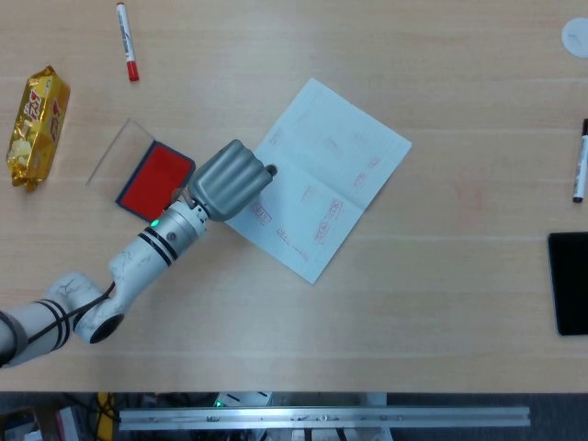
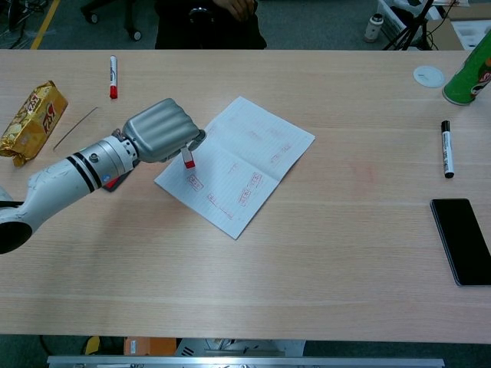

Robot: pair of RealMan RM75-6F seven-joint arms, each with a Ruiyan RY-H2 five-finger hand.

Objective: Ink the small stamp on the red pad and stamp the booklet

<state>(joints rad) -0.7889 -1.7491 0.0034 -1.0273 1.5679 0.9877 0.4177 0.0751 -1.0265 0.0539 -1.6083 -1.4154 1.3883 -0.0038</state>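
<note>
My left hand (image 1: 233, 178) (image 2: 161, 130) holds the small stamp (image 2: 188, 159), a little block with a red lower end, over the left corner of the open booklet (image 1: 322, 175) (image 2: 245, 153). In the head view the stamp is hidden under the hand. The booklet lies open on the table with several faint red stamp marks on its pages. The red ink pad (image 1: 156, 178) lies uncovered just left of the hand; in the chest view my forearm hides most of it. My right hand is in neither view.
A red-capped marker (image 1: 127, 41) (image 2: 113, 76) and a yellow snack packet (image 1: 37, 124) (image 2: 32, 112) lie at the far left. A black marker (image 2: 446, 148), a black phone (image 2: 462, 240), a green can (image 2: 469, 73) and a white lid (image 2: 428, 75) are at the right.
</note>
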